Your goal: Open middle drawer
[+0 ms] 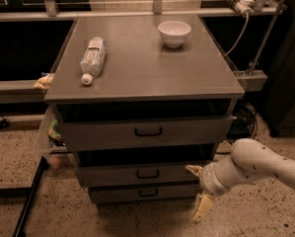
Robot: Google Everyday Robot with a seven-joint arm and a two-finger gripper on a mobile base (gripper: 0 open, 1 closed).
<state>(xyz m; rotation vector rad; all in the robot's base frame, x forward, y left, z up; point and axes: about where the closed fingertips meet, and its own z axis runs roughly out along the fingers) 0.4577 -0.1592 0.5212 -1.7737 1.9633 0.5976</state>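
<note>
The middle drawer [112, 176] is a flat grey front with a small black loop handle [148, 173], between a taller drawer [102, 135] above and a shorter one [117, 195] below. It stands out slightly beyond the bottom drawer. My gripper [198, 189] is low at the right, on a white arm [255, 167]. It is open, with one fingertip by the right end of the middle drawer front and the other lower, near the floor. It holds nothing and is well right of the handle.
The grey cabinet top [147, 63] carries a lying plastic bottle [92, 58] and a white bowl [174, 32]. A black frame leg [31, 201] runs along the floor at left. Cables [243, 117] and dark furniture stand at the right. Speckled floor [265, 216] lies below.
</note>
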